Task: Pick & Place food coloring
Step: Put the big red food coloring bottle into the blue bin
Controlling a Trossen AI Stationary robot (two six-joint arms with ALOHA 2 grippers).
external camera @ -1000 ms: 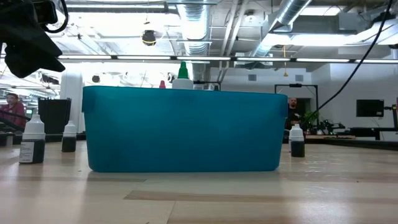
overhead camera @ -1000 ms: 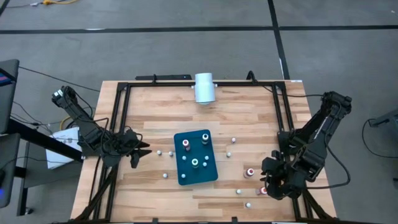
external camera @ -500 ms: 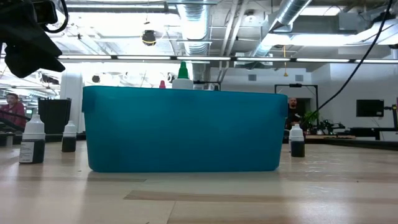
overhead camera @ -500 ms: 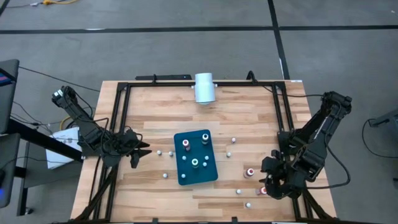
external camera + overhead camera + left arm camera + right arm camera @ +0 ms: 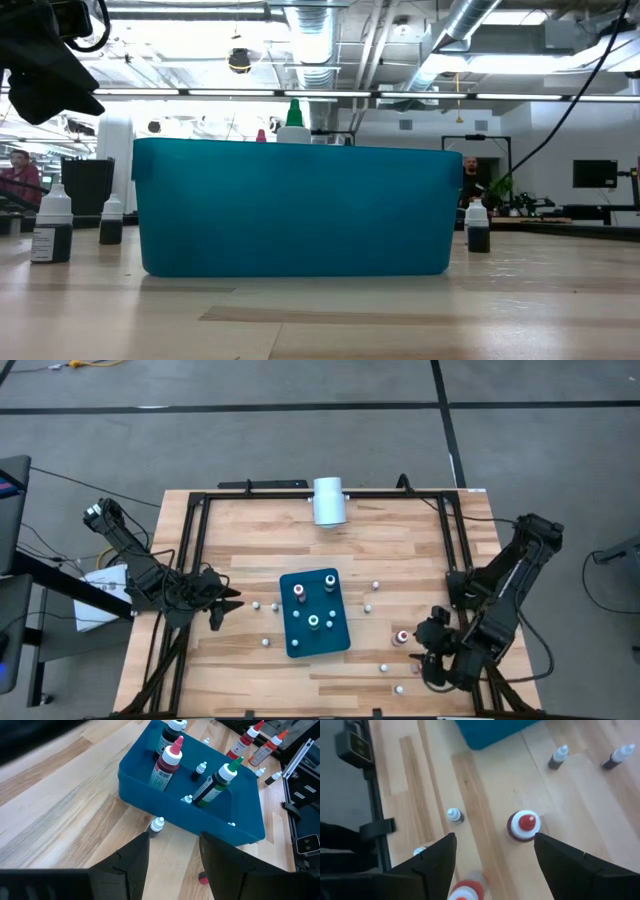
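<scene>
The food coloring bottles are spread over the table. Some stand in the teal tray (image 5: 314,613): a red-topped one (image 5: 168,762) and a green-topped one (image 5: 218,782). A small loose bottle (image 5: 156,825) stands just outside the tray wall. My right gripper (image 5: 430,647) is open at the near right, above two red-topped bottles: one (image 5: 524,825) stands upright ahead of its fingers, the other (image 5: 465,893) shows blurred between them. My left gripper (image 5: 224,606) waits open to the left of the tray, with nothing between its fingers (image 5: 131,866).
Small white-capped bottles (image 5: 454,815) (image 5: 559,756) (image 5: 620,755) stand loose on the wood near my right gripper. A white cylinder (image 5: 329,501) lies at the far edge. A black frame rail (image 5: 452,550) runs along the table's sides. In the low view the tray (image 5: 290,210) fills the middle.
My right gripper has shifted a little toward the table's near edge and the tray, over the red-topped bottles, and its fingers have spread apart. The bottles and the tray have stayed where they were.
</scene>
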